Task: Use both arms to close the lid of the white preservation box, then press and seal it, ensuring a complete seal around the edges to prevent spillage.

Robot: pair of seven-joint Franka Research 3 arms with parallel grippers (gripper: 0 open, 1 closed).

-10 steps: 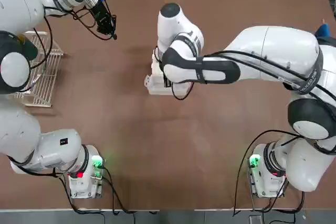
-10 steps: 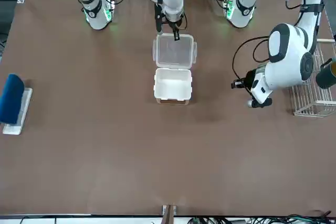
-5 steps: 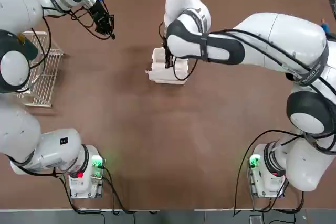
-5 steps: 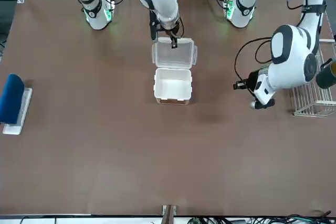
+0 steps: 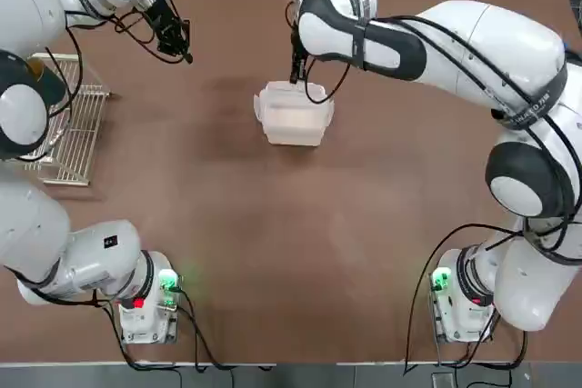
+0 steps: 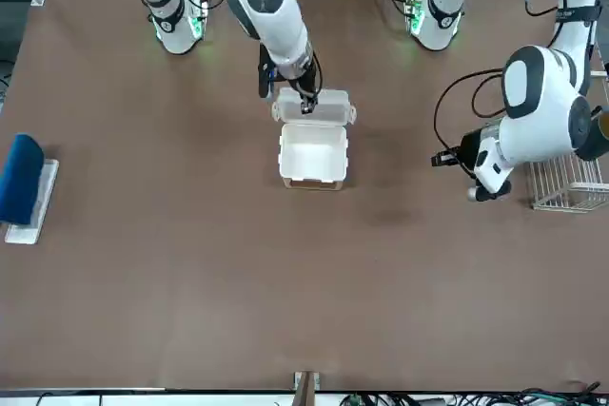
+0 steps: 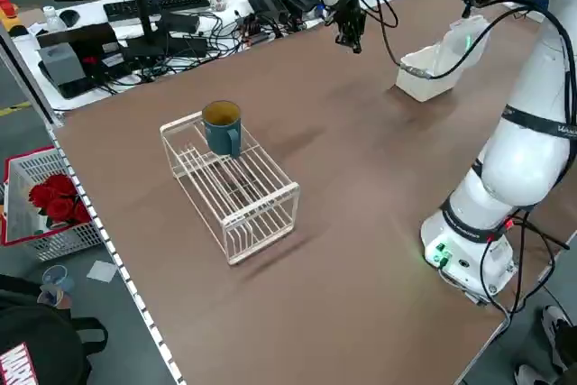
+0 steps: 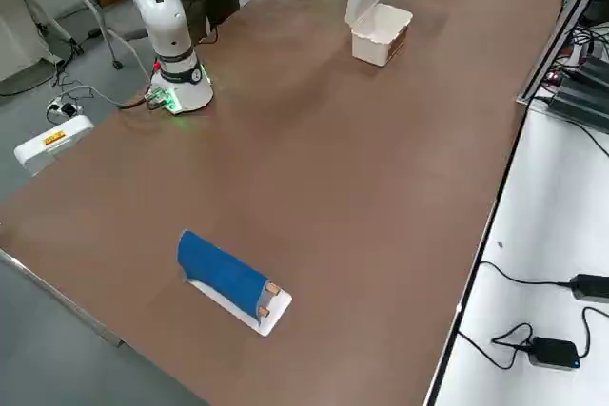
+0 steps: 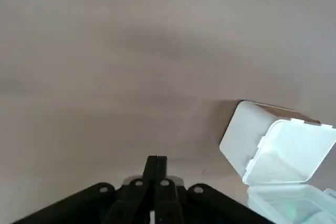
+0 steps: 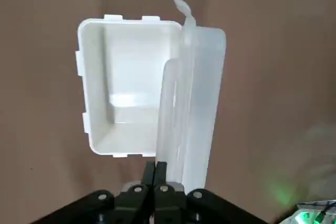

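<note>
Front view: the small white rectangular plastic box (image 6: pixel 313 154) sits on the brown counter (image 6: pixel 285 282), its cavity uncovered, with the translucent white hinged lid (image 6: pixel 333 107) raised on the side nearer the robot's bases. At that lid's outer edge is the right arm's dark two-finger pincer (image 10: pixel 156 182), its fingers closed together with nothing between them. The left arm's dark pincer (image 9: pixel 156 182), likewise closed and empty, hangs off to the box's right, well apart from it, near the white wire rack (image 6: pixel 568 183).
</note>
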